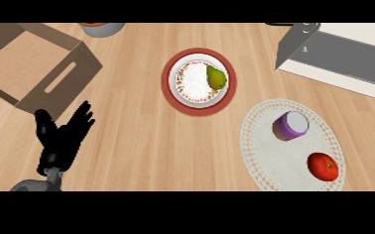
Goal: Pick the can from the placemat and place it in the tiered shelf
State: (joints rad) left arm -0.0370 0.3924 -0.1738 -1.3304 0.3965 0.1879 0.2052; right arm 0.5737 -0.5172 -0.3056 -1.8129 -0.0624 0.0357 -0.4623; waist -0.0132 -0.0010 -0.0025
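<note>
One robot hand (pixel 64 135) is in the head view, the left one, at the lower left over the wooden table (pixel 139 144). Its fingers are straight and spread, pointing up, and it holds nothing. The right robot hand does not show.

The can (pixel 291 125), purple with a pale top, stands upright on the round white placemat (pixel 273 166) at the right side, in its upper half. A red tomato (pixel 323 166) lies on the same placemat, lower and more to the right, apart from the can. The tiered shelf (pixel 326 54), grey and white, is at the upper right corner, well apart from the can.

In the middle there is a red plate (pixel 174 96) with a white patterned plate on it, and a green pear (pixel 215 77) lies on that. A cardboard box (pixel 45 64) stands at the upper left, and a grey bowl (pixel 102 29) is cut by the top edge.
</note>
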